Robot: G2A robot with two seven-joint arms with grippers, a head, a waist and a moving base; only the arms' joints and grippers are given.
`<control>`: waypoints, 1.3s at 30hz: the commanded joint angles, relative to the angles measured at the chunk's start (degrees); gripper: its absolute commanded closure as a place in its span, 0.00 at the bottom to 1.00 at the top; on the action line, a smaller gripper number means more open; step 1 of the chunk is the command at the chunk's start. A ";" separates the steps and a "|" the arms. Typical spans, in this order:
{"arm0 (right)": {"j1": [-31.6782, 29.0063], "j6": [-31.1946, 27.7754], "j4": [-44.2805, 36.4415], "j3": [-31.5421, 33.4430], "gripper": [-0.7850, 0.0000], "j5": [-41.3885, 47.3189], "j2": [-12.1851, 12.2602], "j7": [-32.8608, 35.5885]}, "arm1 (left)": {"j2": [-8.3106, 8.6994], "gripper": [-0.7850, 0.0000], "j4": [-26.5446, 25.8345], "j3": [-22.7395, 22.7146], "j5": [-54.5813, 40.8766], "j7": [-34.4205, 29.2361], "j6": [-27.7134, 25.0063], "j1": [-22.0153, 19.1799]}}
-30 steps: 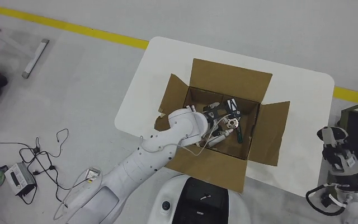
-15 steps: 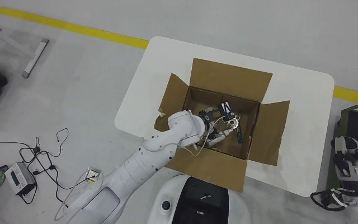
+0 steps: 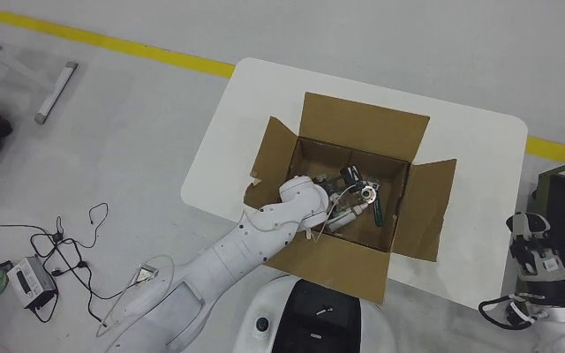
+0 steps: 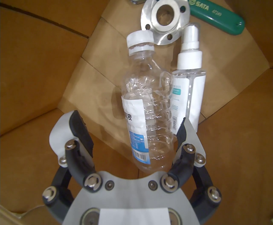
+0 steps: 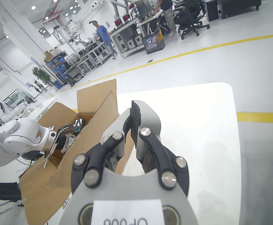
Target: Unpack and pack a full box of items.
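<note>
An open cardboard box [image 3: 362, 123] stands on the white table [image 3: 256, 97]. On its floor [image 4: 102, 64] lie a clear plastic bottle [image 4: 145, 110] with a white cap, a white spray bottle [image 4: 189, 85] touching its side, a metal flange [image 4: 165, 19] and a green-handled tool [image 4: 215, 18]. My left gripper [image 4: 131, 127] is open low inside the box. The clear bottle's lower half lies between its fingers [image 4: 80, 127], close to one of them. My right gripper [image 5: 133, 119] is shut on nothing, held above the table [image 5: 192, 127] beside the box [image 5: 93, 100].
The box's four flaps [image 3: 428, 207] fold outward over the table. The left arm [image 3: 291, 207] crosses the near box wall. The right arm [image 3: 530, 256] is off the table's right edge. Cables and a small device [image 3: 31, 282] lie on the floor.
The left gripper has shifted slightly left inside the box. The right arm has moved down along the table's right edge.
</note>
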 commanded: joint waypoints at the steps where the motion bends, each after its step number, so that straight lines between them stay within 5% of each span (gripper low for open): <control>1: 0.10 0.00 0.07 -0.17 1.00 -0.11 -0.06 -0.03 | -0.54 0.00 1.41 0.68 -0.35 -0.65 -0.38 -0.70; 11: 0.31 -0.37 0.24 -0.24 1.00 -0.10 -0.26 0.22 | -2.60 0.00 5.94 2.59 -1.32 -0.30 -0.13 -2.27; 13: 0.27 -0.42 0.24 -0.21 1.00 -0.12 -0.31 0.22 | -2.89 0.11 6.55 2.67 -1.43 -0.23 -0.10 -2.53; 21: 0.29 -0.68 0.32 -0.17 1.00 0.34 -0.49 0.28 | -3.57 1.00 7.60 2.23 -1.59 -0.40 -0.05 -2.90; 30: 0.67 -0.81 0.12 -0.49 1.00 0.29 -0.66 0.62 | -2.98 1.00 3.92 -2.15 -3.63 0.67 0.82 -2.04; 39: 0.87 -0.84 0.04 -0.76 1.00 0.43 -0.82 1.02 | 0.29 1.00 -17.16 -13.45 -4.62 -4.36 -0.46 2.71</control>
